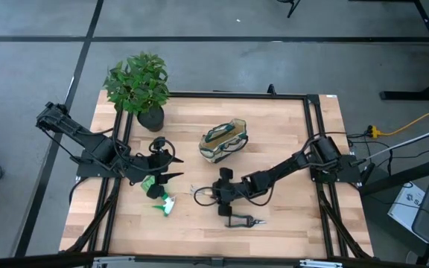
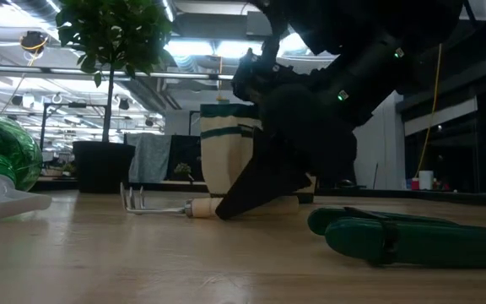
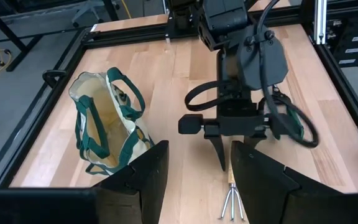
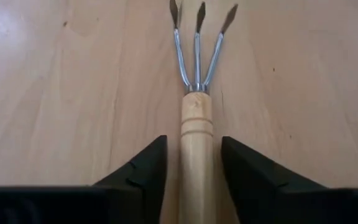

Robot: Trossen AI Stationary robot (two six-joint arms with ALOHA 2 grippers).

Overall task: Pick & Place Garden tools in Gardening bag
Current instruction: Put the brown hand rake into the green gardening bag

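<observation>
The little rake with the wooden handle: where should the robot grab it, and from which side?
By the wooden handle, from above. The rake lies flat on the table, its round handle thick enough to pinch while its tines are thin and pointed. The right tool already straddles that handle, fingers open on either side.

Four views, one tabletop (image 1: 274, 223).
Overhead looking straight down; low, level across the wood; wrist views close, both sharing the rake (image 4: 196, 124) lying between them.

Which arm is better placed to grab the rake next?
Right. Its tool already straddles the rake handle, fingers open either side. The left tool hovers open farther off, beside the green pieces.
</observation>
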